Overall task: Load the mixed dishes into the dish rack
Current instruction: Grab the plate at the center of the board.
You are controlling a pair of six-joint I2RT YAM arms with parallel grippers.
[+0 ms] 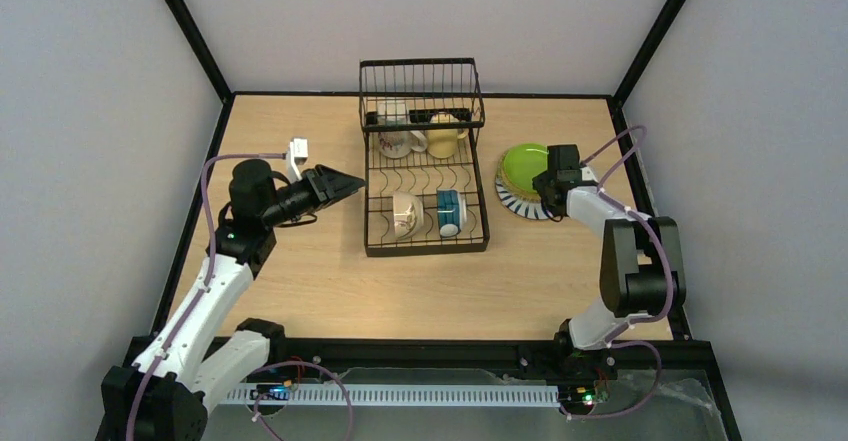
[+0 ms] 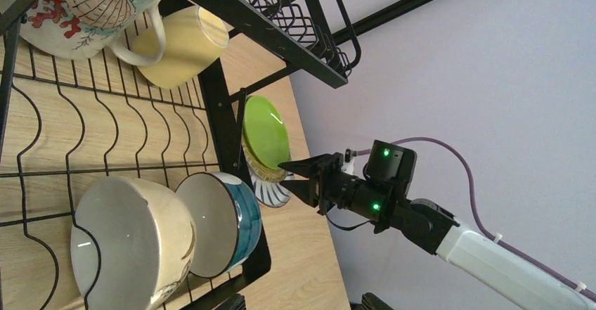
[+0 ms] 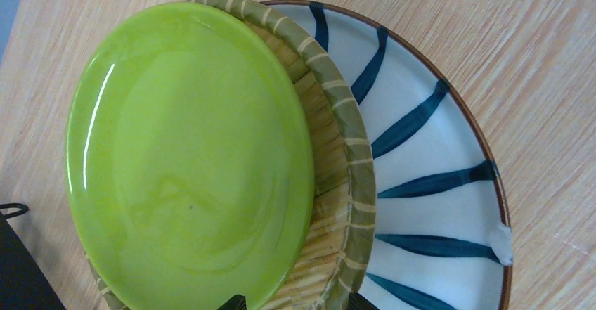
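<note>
Right wrist view showed the lime green plate (image 3: 190,162) atop the tan plate (image 3: 351,176) and striped plate (image 3: 436,148), right of the dish rack (image 1: 425,250). It looked glazed, slippery and breakable, best pinched at its rim. The right end effector (image 1: 546,189) gaped wide, empty.

Bare table (image 1: 400,291) along the near edge lets me pass; the dish rack (image 1: 426,250) blocks my left gripper (image 1: 358,183) from the plates (image 1: 522,169).

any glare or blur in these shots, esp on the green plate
Right wrist view: sharp, with white glare streaks near the left rim of the green plate, and the grain of the table reads clearly. Left wrist view: turned sideways, with a small bright glint inside the cream bowl. Top view: even soft light, no strong shadows or glare around the rack.
</note>
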